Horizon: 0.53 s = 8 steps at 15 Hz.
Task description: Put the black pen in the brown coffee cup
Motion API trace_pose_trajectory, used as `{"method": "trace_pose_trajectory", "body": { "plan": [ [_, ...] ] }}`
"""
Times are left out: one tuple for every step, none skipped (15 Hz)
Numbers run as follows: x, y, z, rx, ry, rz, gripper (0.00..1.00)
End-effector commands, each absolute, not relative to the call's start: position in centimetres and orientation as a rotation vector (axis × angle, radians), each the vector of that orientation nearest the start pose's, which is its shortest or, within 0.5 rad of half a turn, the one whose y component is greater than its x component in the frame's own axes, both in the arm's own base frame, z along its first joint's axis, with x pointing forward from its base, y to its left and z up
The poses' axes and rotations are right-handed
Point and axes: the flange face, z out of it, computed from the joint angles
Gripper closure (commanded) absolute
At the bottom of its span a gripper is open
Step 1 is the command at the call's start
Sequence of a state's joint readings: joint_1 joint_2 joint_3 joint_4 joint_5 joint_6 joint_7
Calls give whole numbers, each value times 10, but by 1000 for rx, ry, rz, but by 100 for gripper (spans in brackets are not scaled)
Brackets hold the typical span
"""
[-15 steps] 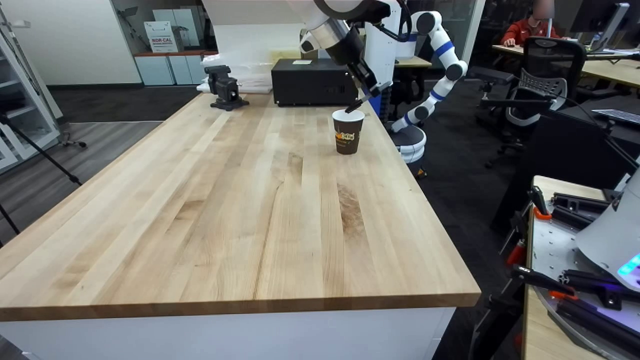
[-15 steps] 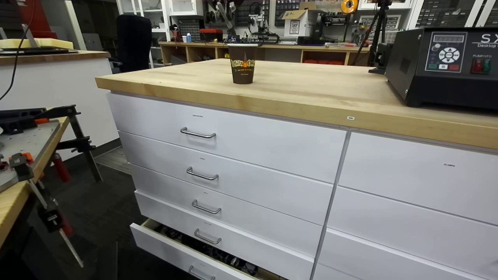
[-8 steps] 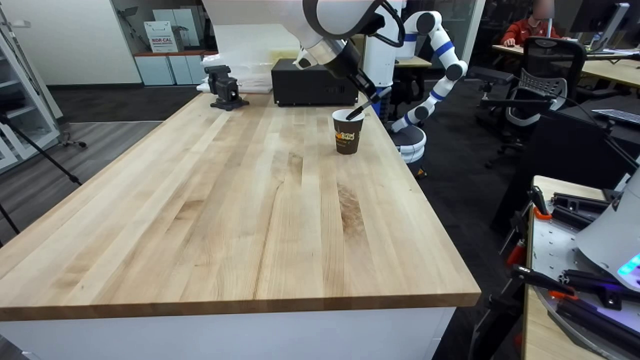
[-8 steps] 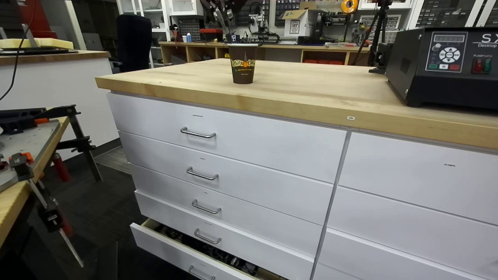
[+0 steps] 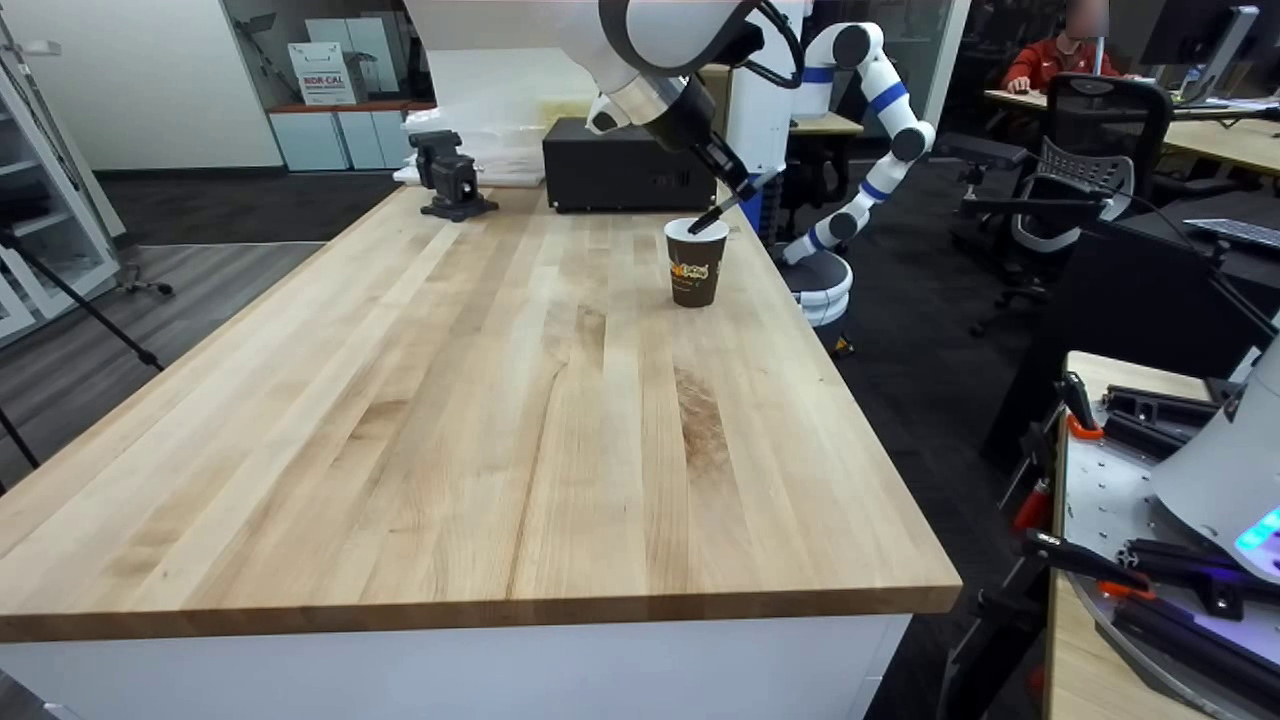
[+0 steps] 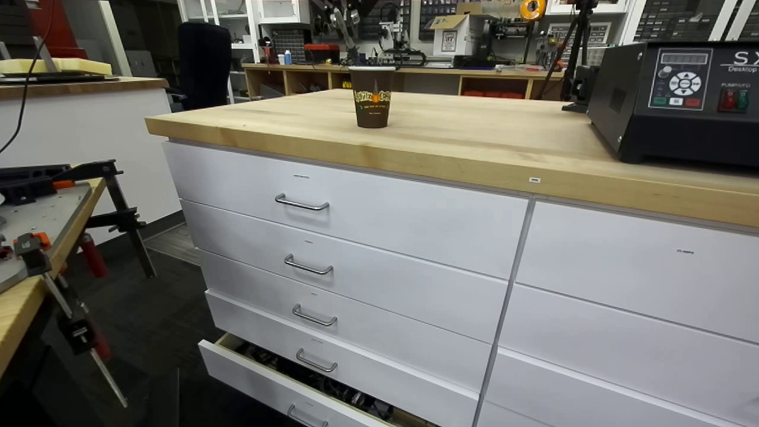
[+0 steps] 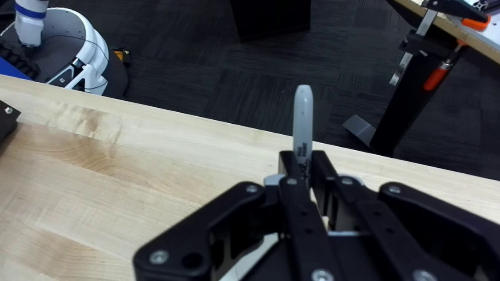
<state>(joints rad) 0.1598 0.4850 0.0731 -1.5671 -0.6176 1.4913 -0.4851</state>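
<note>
Fingers (image 7: pixel 323 168) pinch the black pen (image 7: pixel 303 130) at the brown cup's (image 5: pixel 695 268) mouth

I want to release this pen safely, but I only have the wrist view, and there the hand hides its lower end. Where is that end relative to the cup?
Observer: In an exterior view, the black end of the pen overlaps the mouth of the brown coffee cup. I can't tell whether it is below the rim.
Operator: Is the cup standing or tipped?
Observer: Standing upright on the wooden table, in both exterior views.
Operator: And does the pen hang straight down?
Observer: No, it slants in an exterior view: the grey end is higher, the black end lower.
</note>
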Motion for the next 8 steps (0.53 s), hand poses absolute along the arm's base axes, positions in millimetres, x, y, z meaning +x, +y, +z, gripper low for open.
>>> {"method": "trace_pose_trajectory", "body": {
  "plan": [
    [632, 75, 356, -3187, -1376, 1137, 94],
    [633, 75, 355, -3195, -1364, 1139, 94],
    [635, 73, 352, -3205, -1348, 1147, 94],
    [636, 71, 350, -3208, -1334, 1152, 94],
    [637, 69, 348, -3214, -1317, 1159, 94],
    [639, 67, 345, -3219, -1300, 1165, 94],
    [641, 64, 343, -3227, -1282, 1172, 94],
    [643, 63, 341, -3238, -1265, 1177, 94]
  ]
}}
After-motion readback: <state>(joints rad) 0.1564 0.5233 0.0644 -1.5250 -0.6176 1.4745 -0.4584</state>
